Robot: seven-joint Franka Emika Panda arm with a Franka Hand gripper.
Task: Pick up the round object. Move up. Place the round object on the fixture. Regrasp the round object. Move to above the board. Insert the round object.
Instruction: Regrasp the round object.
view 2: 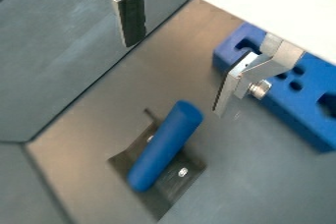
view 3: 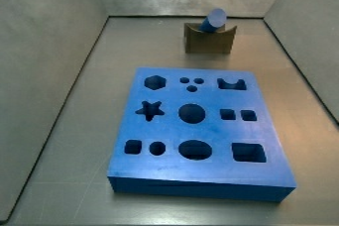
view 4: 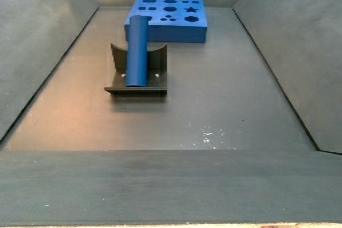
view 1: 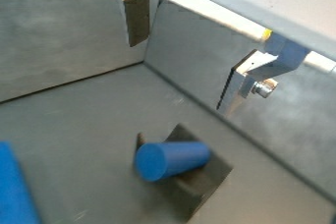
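Note:
The round object, a smooth blue cylinder peg (view 3: 215, 18), lies in the notch on top of the fixture (view 3: 209, 40), near the far wall. In a side view the peg (view 4: 136, 52) runs along the fixture (view 4: 136, 84). Both wrist views show the peg (view 1: 171, 159) (view 2: 164, 146) on the fixture (view 1: 199, 186) (view 2: 160, 187). My gripper (view 1: 194, 46) (view 2: 182, 49) is open and empty, above and apart from the peg. Its fingers (view 1: 137, 17) stand wide. The gripper is out of both side views. The blue board (view 3: 196, 121) lies flat on the floor.
Grey walls enclose the floor on all sides. The board (view 4: 168, 17) lies beyond the fixture in a side view, and it also shows in the wrist views (view 2: 300, 88) (view 1: 11, 187). Bare floor lies between the fixture and the walls.

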